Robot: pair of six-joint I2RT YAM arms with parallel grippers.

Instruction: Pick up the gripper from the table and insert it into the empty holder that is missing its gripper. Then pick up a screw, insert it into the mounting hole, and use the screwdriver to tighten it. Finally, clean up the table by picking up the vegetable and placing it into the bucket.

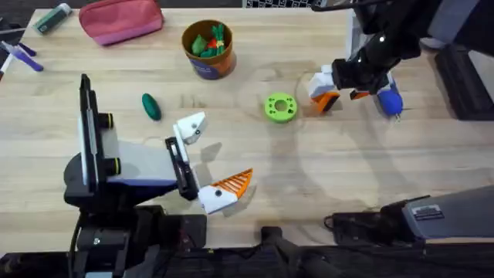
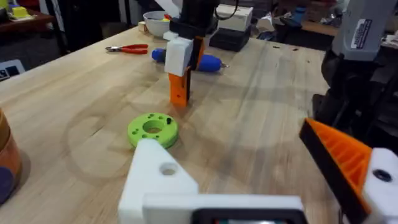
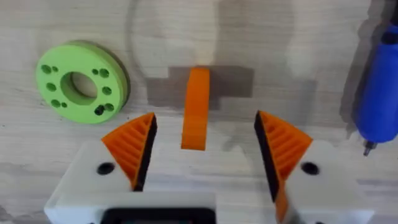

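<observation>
The small orange gripper (image 3: 197, 109) lies on the table between the open fingers of my right gripper (image 3: 205, 119), which hangs just over it (image 1: 333, 94). My left gripper (image 1: 216, 153) stands open near the front. One of its fingers is the bare white holder (image 2: 158, 180) with the dark mounting hole (image 2: 168, 168); the other carries an orange ribbed pad (image 2: 339, 158). The blue screwdriver (image 1: 390, 100) lies right of the right gripper. The dark green vegetable (image 1: 150, 106) lies left of centre. The bucket (image 1: 208, 48) stands at the back with toy greens in it. A small dark bit (image 3: 99, 111) sits on the green disc; I cannot tell whether it is a screw.
A bright green ring-shaped disc (image 1: 279, 106) lies just left of the right gripper. A pink pouch (image 1: 120, 19) and pens lie at the back left. Red-handled pliers (image 2: 127, 48) and a white bowl (image 2: 155, 22) are beyond the screwdriver.
</observation>
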